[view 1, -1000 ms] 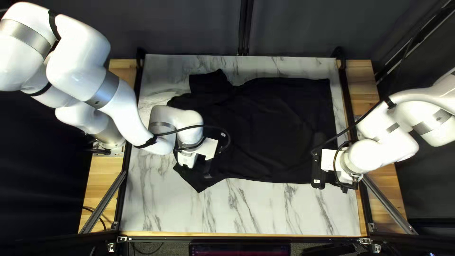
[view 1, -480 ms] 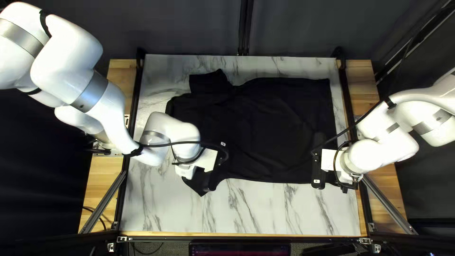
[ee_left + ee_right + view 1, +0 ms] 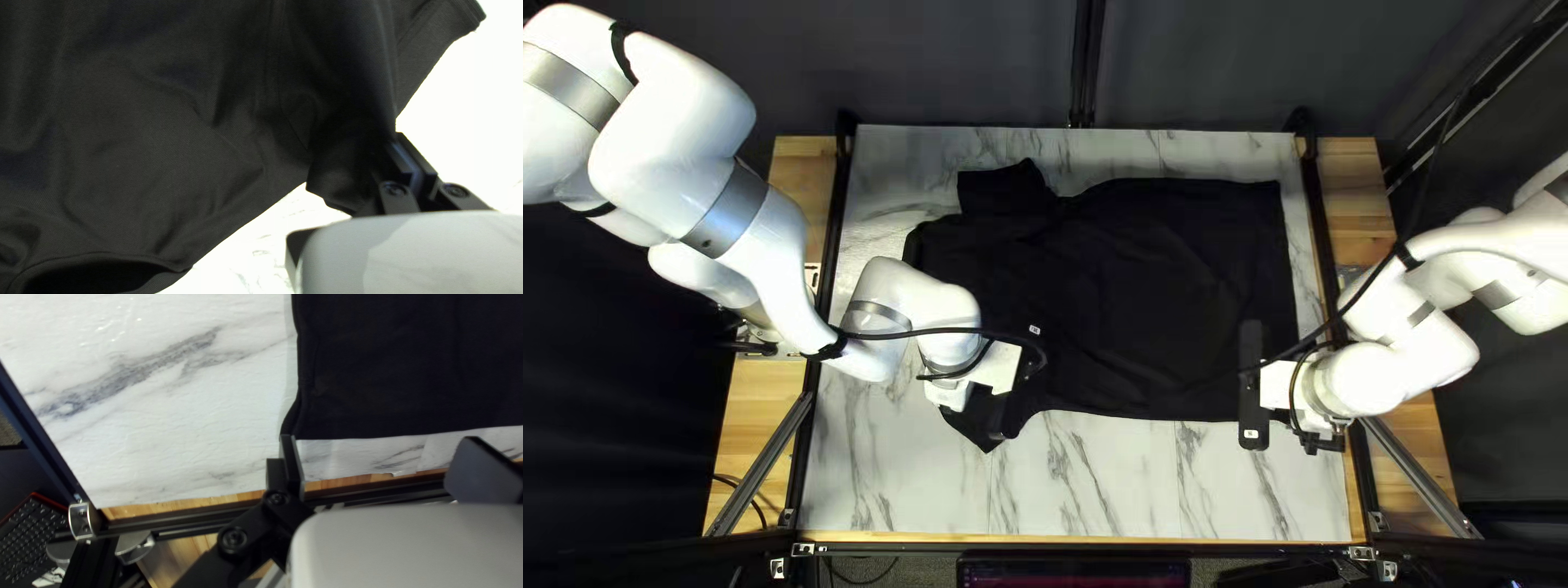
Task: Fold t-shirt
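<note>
The black t-shirt (image 3: 1165, 294) lies spread on the marbled surface (image 3: 1100, 485), its near edge by one sleeve pinched in our left gripper (image 3: 399, 142), its hem corner just beside one finger of our right gripper (image 3: 380, 438), which stands spread. Should we close the latter askew of that corner, it may miss the hem or catch one layer, and a lopsided lift would rumple the cloth; we see no container.
</note>
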Action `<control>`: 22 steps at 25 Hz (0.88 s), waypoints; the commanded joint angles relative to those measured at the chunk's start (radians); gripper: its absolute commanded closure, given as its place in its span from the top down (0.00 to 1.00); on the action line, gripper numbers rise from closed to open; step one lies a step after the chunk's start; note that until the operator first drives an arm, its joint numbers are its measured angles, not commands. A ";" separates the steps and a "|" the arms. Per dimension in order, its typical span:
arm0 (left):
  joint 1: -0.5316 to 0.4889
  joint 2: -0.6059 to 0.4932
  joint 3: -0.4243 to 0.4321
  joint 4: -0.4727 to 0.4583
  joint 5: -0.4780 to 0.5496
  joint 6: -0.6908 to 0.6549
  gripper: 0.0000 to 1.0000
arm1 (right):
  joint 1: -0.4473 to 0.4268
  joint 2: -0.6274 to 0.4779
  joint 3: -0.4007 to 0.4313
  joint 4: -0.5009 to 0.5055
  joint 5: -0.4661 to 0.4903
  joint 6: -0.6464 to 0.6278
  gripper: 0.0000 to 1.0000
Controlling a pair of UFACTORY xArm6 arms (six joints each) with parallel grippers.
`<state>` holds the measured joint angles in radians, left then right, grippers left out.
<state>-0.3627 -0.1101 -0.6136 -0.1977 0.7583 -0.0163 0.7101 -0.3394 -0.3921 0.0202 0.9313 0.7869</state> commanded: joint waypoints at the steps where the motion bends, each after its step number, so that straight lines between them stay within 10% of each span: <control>1: 0.001 0.001 -0.003 0.001 0.001 0.002 0.00 | 0.023 0.054 0.004 0.004 -0.039 0.053 1.00; 15: 0.006 0.005 -0.005 0.001 -0.003 0.013 0.00 | 0.053 0.137 0.030 0.043 -0.158 0.099 0.85; 22: 0.004 0.008 -0.009 0.003 -0.006 0.014 0.00 | 0.030 0.155 0.036 0.058 -0.187 0.063 0.00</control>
<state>-0.3570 -0.1020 -0.6241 -0.1944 0.7551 -0.0022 0.7477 -0.1938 -0.3579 0.0726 0.7569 0.8632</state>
